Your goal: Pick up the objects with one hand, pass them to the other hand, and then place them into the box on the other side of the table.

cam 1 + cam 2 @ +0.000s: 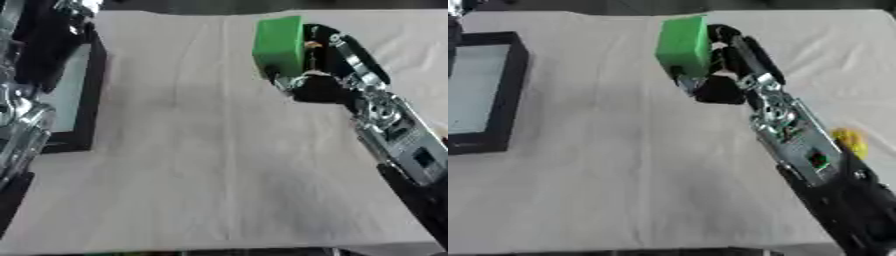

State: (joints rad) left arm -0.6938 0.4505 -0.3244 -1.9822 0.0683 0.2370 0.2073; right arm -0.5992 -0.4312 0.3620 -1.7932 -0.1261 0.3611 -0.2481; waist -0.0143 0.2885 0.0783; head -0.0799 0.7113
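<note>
A green block (682, 45) is held up above the cloth near the table's far middle, with my right hand (730, 65) curled around it from the right; the black fingers wrap its right side and the thumb sits under it. My right forearm (798, 145) runs down to the lower right corner. A black-walled box (514, 85) with a pale floor stands at the left edge. My left arm (22, 130) shows as silver metal at the left border; its dark hand is partly in view at the top-left corner.
A pale cloth (210, 165) covers the table. A small yellow object (850, 141) lies on the cloth to the right of my forearm. My dark left hand is up above the box at the far left.
</note>
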